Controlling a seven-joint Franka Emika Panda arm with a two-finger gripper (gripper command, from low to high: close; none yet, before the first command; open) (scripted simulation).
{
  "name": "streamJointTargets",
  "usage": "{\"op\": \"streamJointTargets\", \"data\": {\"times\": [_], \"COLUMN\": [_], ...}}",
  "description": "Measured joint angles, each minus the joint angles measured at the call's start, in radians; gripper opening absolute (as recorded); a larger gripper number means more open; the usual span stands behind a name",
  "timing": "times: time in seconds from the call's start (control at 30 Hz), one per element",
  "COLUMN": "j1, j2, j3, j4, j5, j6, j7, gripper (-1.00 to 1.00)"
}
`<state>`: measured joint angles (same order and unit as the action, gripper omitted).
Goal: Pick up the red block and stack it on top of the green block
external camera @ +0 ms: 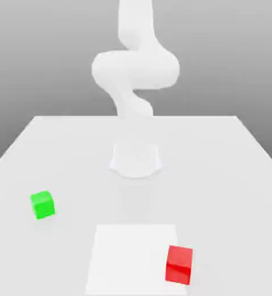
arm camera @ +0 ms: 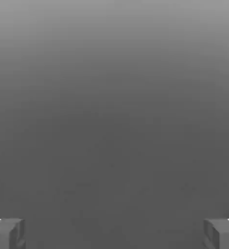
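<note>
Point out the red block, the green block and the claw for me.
Red block [external camera: 179, 265]: exterior view, on its front face.
Green block [external camera: 44, 208]: exterior view, on its front face.
Claw [arm camera: 114, 234]: hand view, midway between its two parted fingertips.

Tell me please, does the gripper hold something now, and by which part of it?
Nothing is held: the gripper is open with nothing between its fingers, and both the red cube and green cube are away from it.
</note>
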<state>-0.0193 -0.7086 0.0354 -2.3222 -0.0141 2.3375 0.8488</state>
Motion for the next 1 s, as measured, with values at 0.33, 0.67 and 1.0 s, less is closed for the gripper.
{"op": "streamJointTargets", "data": {"times": [0.33,0.67,1.0], "j1": [-0.057,-0.039,0.037], "j2": [0.37,0.73,1.068], "j3": [0.123,0.174,0.11], "j4": [-0.089,-0.178,-0.186], "j5": [-0.069,-0.11,-0.17], "j6": [0.151,0.3,0.523], "j7": [0.205,0.388,0.501], "gripper": [0.0,0.0,-1.0]}}
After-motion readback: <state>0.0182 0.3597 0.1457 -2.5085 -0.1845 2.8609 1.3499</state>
